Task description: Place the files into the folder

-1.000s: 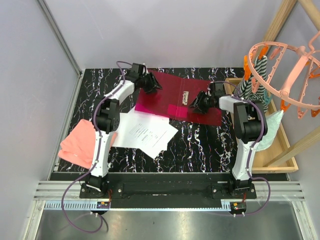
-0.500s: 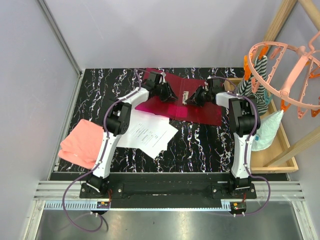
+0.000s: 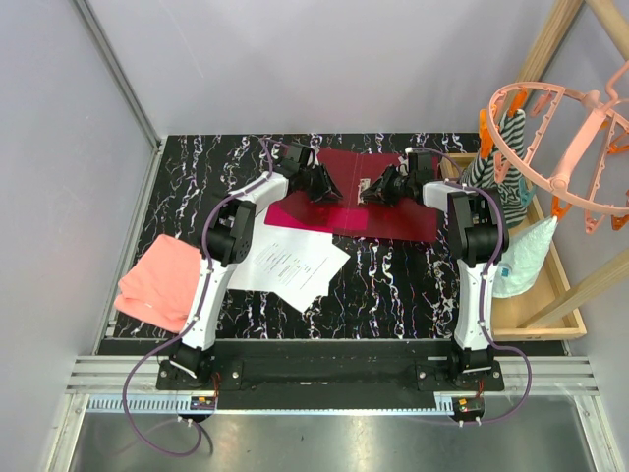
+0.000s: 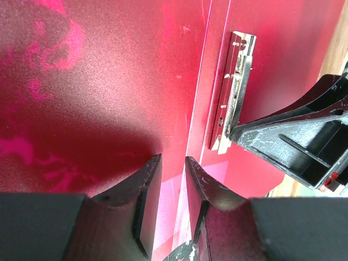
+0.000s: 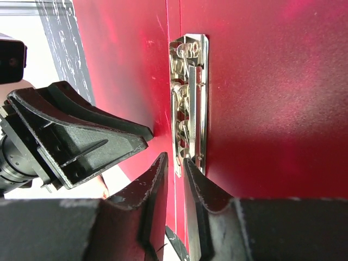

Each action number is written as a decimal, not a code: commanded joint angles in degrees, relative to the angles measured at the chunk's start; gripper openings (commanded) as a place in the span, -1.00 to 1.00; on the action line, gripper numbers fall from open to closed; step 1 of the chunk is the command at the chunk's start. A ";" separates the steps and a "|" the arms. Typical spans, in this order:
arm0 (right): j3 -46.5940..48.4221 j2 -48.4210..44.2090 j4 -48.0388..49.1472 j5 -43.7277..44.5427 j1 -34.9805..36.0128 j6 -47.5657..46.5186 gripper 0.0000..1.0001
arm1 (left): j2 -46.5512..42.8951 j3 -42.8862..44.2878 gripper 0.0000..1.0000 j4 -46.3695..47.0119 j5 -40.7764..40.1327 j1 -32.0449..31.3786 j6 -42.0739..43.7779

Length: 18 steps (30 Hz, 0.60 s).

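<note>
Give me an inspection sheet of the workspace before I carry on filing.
Surface: black marbled table; no spills seen.
Job's things: folder lies open, its clip by the spine; papers lie loose at its near left edge, not yet inside.
Clutter: pink cloth at the table's left edge.
Hands: left hand just left of the spine, fingers slightly apart, nothing between; right hand narrowed around the clip's end, grip uncertain.
Cables: purple cable loops from each base up its arm; none across the papers.
Surroundings: wooden tray on the right, peg hanger above it; plain walls.
</note>
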 commanded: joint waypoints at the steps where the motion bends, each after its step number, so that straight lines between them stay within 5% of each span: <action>1: 0.77 0.15 2.00 -1.43 0.42 -0.12 -0.49 | 0.44 -0.01 -0.38 -0.62 -1.99 0.11 1.70; 18: -1.16 0.85 2.09 -1.78 1.04 -1.61 -0.58 | -0.35 2.20 -0.36 -2.56 -1.02 0.11 2.67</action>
